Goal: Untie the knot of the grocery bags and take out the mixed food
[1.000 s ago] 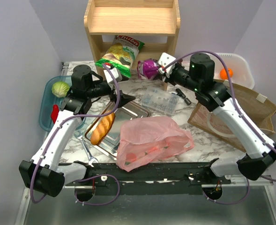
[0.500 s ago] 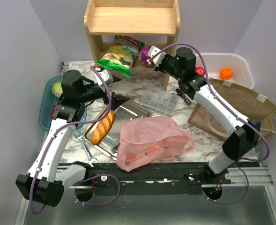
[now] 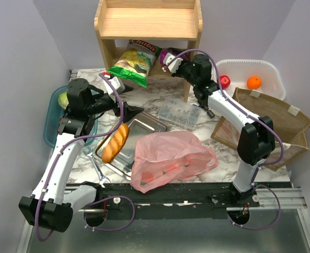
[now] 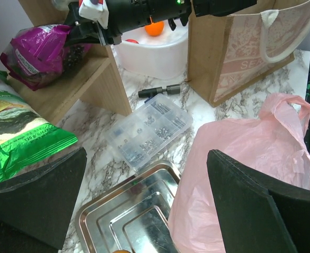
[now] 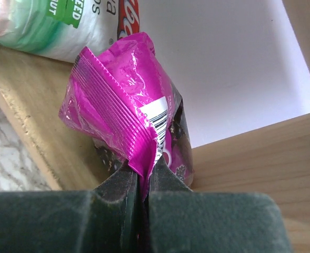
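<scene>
The pink grocery bag (image 3: 170,158) lies crumpled at the table's front, red shapes showing through it; the knot is out of view. My right gripper (image 3: 169,57) is shut on the crimped edge of a purple snack packet (image 5: 128,105), which rests on the wooden shelf's lower board. My left gripper (image 3: 136,112) hangs open over the steel tray (image 4: 123,211), beside the bag (image 4: 239,174). A yellow-green crisp packet (image 3: 133,63) leans on the shelf. A cabbage (image 3: 64,99) and red pepper (image 3: 61,126) sit in the blue tub, an orange (image 3: 254,82) and red fruit (image 3: 225,81) in the white tub.
A golden bread loaf (image 3: 116,143) lies on the tray's left side. A clear parts box (image 3: 178,112) and a black tool (image 3: 205,108) sit behind the bag. A brown paper bag (image 3: 265,121) stands at the right. A wrench (image 3: 98,169) lies near the front left.
My right arm has stretched left and back, carrying the purple packet onto the shelf's lower board. My left arm has drawn back to the left a little, still open.
</scene>
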`<state>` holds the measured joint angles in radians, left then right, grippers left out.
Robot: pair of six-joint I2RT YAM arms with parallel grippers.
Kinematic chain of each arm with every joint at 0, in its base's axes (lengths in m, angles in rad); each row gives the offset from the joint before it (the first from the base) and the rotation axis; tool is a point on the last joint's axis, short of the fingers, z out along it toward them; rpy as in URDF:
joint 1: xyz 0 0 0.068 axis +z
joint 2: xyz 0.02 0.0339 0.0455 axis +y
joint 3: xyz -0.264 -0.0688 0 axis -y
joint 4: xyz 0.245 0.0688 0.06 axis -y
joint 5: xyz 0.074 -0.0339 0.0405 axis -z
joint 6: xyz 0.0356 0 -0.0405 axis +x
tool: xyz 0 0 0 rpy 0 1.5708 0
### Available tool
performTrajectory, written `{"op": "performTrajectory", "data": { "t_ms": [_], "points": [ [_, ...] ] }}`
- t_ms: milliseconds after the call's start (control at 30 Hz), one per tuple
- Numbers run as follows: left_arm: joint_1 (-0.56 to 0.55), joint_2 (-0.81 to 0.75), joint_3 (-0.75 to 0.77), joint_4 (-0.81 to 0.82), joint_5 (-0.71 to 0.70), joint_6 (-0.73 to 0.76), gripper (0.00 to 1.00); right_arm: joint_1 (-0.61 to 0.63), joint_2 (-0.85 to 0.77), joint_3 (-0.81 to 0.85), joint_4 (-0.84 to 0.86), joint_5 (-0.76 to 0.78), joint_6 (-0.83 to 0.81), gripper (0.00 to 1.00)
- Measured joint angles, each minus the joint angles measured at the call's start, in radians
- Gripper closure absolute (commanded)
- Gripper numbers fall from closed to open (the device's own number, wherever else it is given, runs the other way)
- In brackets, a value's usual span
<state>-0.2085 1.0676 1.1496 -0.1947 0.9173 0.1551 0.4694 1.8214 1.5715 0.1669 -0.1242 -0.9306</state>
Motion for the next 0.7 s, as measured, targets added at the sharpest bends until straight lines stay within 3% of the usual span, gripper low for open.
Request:
{"op": "performTrajectory", "data": {
  "t_ms": [133,333,567,700],
  "points": [
    [0.002,0.003,0.0,0.007,0.002,-0.007,0.02,0.0,0.025,0.0,0.05,-0.001,-0.037,0.95],
    [0.005,0.016,0.0,0.011,0.008,-0.009,0.01,0.0,0.058,0.01,0.066,-0.002,-0.067,0.7],
    [0.005,0.017,0.0,0.01,0.01,-0.006,0.02,0.0,0.04,0.014,-0.075,-0.04,-0.059,0.26],
    [0.005,0.022,0.0,0.012,0.018,-0.011,0.01,0.0,0.031,0.035,-0.21,-0.076,-0.029,0.18]
  ]
}}
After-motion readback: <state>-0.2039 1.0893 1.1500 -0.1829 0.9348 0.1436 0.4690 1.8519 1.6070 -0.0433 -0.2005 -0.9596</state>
